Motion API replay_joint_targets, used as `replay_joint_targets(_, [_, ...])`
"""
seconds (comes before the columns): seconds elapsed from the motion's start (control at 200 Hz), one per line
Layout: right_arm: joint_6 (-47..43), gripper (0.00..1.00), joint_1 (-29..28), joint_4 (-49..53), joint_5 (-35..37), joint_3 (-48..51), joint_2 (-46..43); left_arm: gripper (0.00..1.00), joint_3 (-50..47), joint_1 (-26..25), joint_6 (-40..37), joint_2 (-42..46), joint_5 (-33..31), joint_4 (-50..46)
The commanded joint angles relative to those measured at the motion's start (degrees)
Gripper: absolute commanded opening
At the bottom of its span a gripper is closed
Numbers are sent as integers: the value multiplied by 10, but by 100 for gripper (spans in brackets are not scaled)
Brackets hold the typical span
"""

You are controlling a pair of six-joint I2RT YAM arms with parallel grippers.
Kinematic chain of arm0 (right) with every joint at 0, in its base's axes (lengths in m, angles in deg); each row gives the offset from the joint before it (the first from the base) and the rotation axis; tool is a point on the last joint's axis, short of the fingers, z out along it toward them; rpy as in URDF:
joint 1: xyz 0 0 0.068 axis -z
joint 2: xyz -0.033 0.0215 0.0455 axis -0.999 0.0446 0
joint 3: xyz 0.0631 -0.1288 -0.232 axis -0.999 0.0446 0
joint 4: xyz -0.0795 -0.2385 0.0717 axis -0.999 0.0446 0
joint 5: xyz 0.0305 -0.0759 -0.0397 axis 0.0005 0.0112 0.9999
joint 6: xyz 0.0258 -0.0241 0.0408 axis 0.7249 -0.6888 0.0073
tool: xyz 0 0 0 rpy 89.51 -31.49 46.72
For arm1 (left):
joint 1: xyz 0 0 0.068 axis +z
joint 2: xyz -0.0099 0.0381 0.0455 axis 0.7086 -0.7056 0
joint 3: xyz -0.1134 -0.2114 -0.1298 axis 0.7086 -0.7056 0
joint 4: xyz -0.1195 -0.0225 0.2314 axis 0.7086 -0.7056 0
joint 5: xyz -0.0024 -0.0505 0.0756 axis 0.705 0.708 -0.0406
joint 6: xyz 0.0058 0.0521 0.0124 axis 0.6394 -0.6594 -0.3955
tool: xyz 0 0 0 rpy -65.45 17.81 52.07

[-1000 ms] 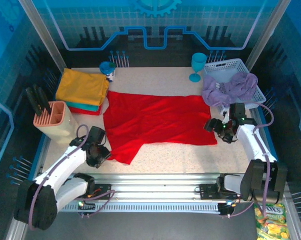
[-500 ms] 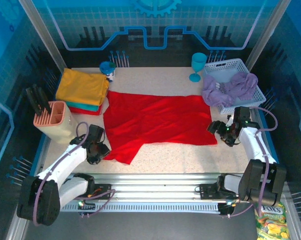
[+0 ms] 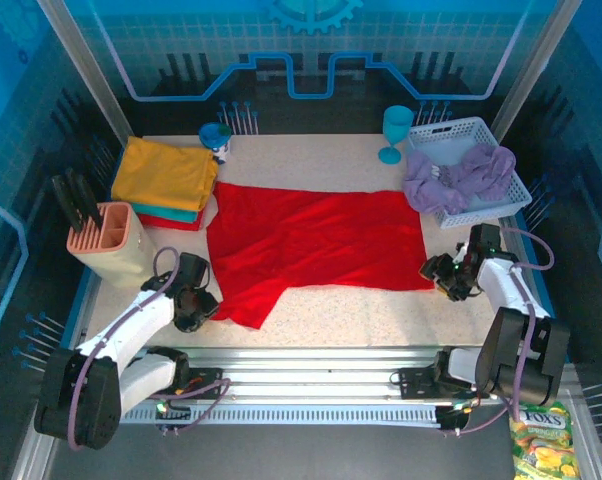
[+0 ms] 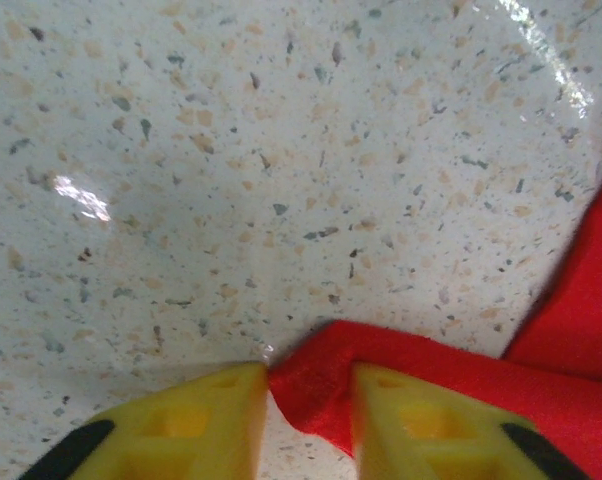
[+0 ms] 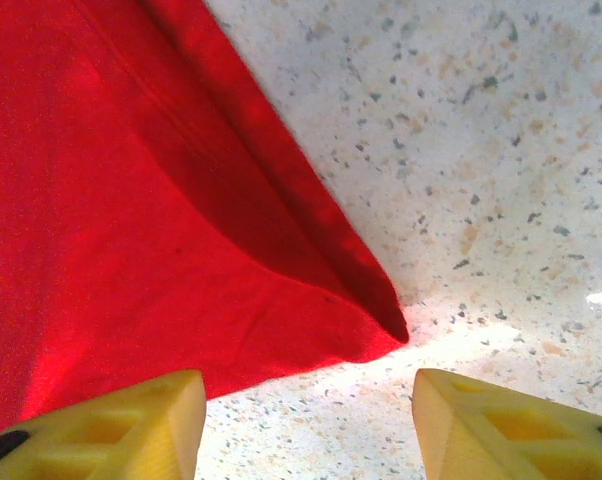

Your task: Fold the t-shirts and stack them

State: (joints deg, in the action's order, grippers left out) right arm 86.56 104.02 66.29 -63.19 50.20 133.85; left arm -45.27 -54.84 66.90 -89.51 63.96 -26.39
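A bright red t-shirt [image 3: 316, 245] lies spread flat across the middle of the table. My left gripper [image 3: 207, 305] is at its near-left corner. In the left wrist view the yellow fingers [image 4: 171, 430] of that gripper [image 4: 311, 420] stand part open around a bunched tip of the red cloth [image 4: 451, 360]. My right gripper [image 3: 437, 270] sits low at the shirt's near-right corner. Its jaws [image 5: 309, 420] stand open, and the red corner [image 5: 131, 200] lies just ahead of them, untouched. A lavender t-shirt [image 3: 459, 175] is heaped in the white basket [image 3: 451, 128]. Folded mustard-yellow [image 3: 166, 172], teal [image 3: 173, 212] and red-orange [image 3: 179, 223] shirts are stacked at the back left.
A pink knife block [image 3: 106, 240] stands by the left edge, close to the left arm. A blue goblet [image 3: 396, 132] and a small blue cup [image 3: 216, 138] stand at the back. A snack bag [image 3: 541, 440] lies off the table, near right.
The left jaws have narrowed onto the shirt's near-left corner. The right gripper has shifted nearer to the shirt's near-right corner, its jaws narrower.
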Motion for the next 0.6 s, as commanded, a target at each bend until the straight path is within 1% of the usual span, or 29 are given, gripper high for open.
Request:
replay_joint_targets(0.0, [4, 57, -1, 1, 3, 15, 12, 26, -22, 1, -12, -15, 32, 41])
replay_joint_targets(0.035, [4, 57, -3, 0, 7, 18, 14, 25, -21, 1, -12, -17, 34, 41])
replay_joint_targets(0.065, [5, 57, -7, -2, 10, 21, 16, 23, -21, 1, -14, -18, 36, 43])
replay_joint_targets(0.19, [11, 56, -14, -19, 18, 31, 26, 20, -21, 0, -15, -19, 38, 49])
replay_joint_targets(0.255, [13, 55, -17, -26, 20, 31, 35, 17, -23, 0, -17, -18, 42, 53])
replay_joint_targets(0.33, [14, 54, -21, -35, 28, 30, 45, 16, -23, 0, -19, -17, 44, 53])
replay_joint_targets(0.41, [13, 50, -21, -45, 36, 30, 55, 16, -23, 0, -24, -13, 47, 54])
replay_joint_targets(0.48, [13, 47, -20, -55, 41, 32, 60, 18, -23, 0, -34, -6, 57, 56])
replay_joint_targets(0.5, [13, 43, -21, -60, 40, 32, 62, 18, -23, 0, -35, -3, 58, 57])
replay_joint_targets(0.53, [13, 41, -20, -64, 39, 31, 63, 18, -24, 0, -35, 0, 59, 57])
replay_joint_targets(0.595, [14, 39, -20, -73, 38, 31, 69, 20, -25, 0, -36, 8, 61, 57])
